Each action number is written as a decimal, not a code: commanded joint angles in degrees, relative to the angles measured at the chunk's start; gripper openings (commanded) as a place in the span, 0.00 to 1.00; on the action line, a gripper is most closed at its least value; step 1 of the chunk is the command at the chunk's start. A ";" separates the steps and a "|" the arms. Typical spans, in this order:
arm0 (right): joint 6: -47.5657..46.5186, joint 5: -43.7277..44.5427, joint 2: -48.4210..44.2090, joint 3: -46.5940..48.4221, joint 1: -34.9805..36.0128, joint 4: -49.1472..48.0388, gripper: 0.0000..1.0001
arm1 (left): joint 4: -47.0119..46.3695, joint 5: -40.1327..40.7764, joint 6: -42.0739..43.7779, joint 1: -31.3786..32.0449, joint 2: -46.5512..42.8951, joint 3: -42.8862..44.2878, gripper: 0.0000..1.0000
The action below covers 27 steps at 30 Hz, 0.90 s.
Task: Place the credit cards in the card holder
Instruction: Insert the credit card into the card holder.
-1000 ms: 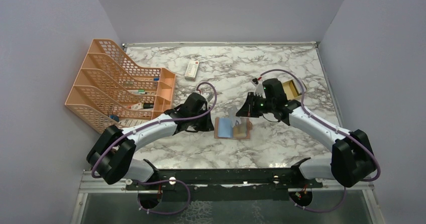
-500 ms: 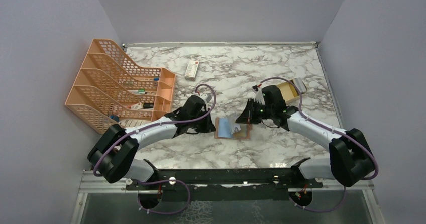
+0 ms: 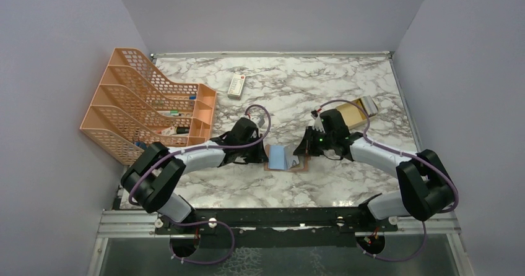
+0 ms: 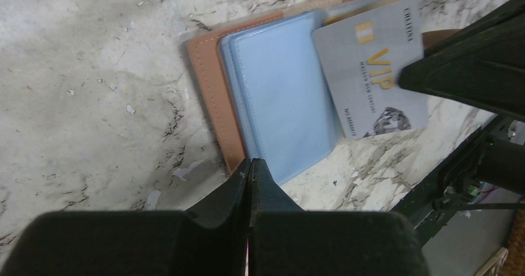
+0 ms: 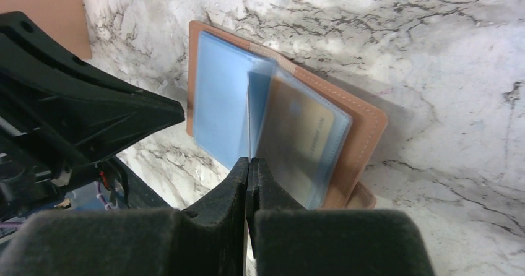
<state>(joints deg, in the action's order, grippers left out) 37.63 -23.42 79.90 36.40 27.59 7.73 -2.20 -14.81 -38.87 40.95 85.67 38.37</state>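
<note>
Near the middle of the marble worktop, between the two arms, the brown card holder is lying open with its pale blue sleeves facing up. A grey card printed with gold letters is leaning across the holder's right half. Its left edge is slipping behind a sleeve and one corner is hanging out over the marble. From the right wrist this card is showing only as a thin upright sliver, so its face is unreadable there. A gold card is sitting inside a clear pocket, blurred by the plastic.

The right tool is clenched on the grey card, fingers pressed flat together. From the left wrist its dark body is covering the card's right edge, so the actual contact is hidden. The left tool is also clamped tight with nothing between its fingers. Its tips are resting at the holder's near edge, where brown cover meets blue sleeve. Whether they are pressing down or just touching is hard to tell.

From overhead both tools are crowding the holder, hiding only part of it. Farther out, a tan box is lying behind the right arm, partly covered by its cable. A white remote is lying toward the back, and an orange mesh file rack is standing at the left, its contents too small to make out.
</note>
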 commanded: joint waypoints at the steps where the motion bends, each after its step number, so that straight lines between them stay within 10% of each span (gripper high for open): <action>1: -2.26 -1.15 1.38 -0.74 -2.14 -1.16 0.01 | -1.02 -1.25 0.54 -0.17 3.17 1.19 0.00; 27: 1.67 -11.85 6.87 -6.44 -4.78 -15.26 0.01 | -2.89 -2.17 -2.58 -0.10 3.76 -2.92 0.00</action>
<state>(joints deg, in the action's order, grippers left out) 38.09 -34.39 86.06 31.88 22.85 -3.73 -5.34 -15.79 -40.77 40.56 89.17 37.06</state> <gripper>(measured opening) 0.015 0.009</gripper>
